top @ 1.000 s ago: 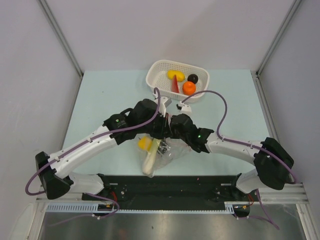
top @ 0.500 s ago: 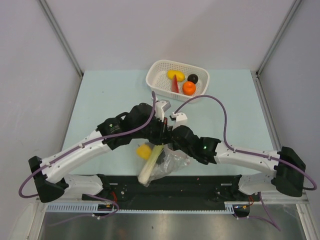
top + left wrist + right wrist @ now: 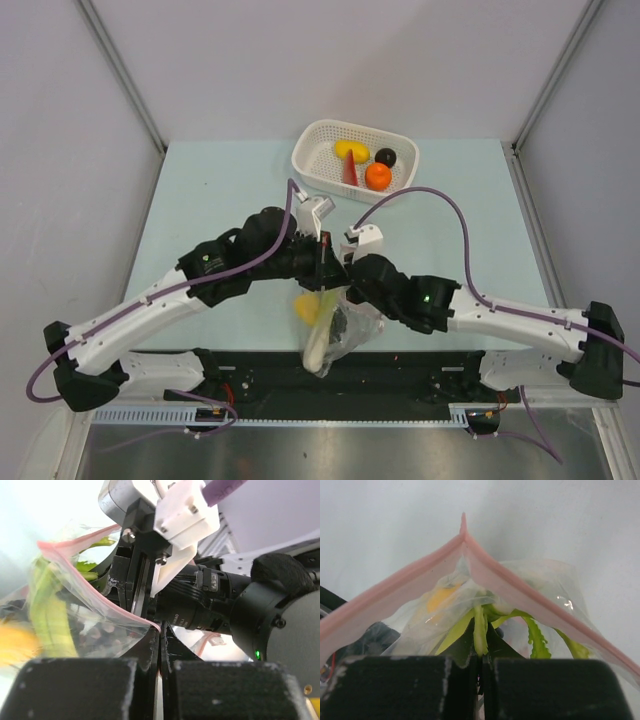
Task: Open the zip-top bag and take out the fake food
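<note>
The zip-top bag (image 3: pixel 350 318) hangs between my two grippers above the near middle of the table. My left gripper (image 3: pixel 327 266) is shut on its pink zip strip (image 3: pixel 100 607), in the left wrist view (image 3: pixel 160 647). My right gripper (image 3: pixel 346 276) is shut on the bag's other side, and a green leaf (image 3: pixel 480 625) sits at its fingertips in the right wrist view (image 3: pixel 481 655). The strip (image 3: pixel 485 575) is spread into an open mouth. A yellow lemon (image 3: pixel 308 307) and a long green-white stalk (image 3: pixel 322 342) show at the bag's left side.
A white perforated basket (image 3: pixel 302 160) stands at the back centre and holds a yellow piece (image 3: pixel 349 150), a dark round fruit (image 3: pixel 386 157), an orange (image 3: pixel 378 176) and a red piece (image 3: pixel 347 171). The black base rail (image 3: pixel 400 375) runs along the near edge under the bag.
Both grippers have moved up, carrying the bag. The stalk and lemon have shifted right with it, and the stalk now hangs steeper.
</note>
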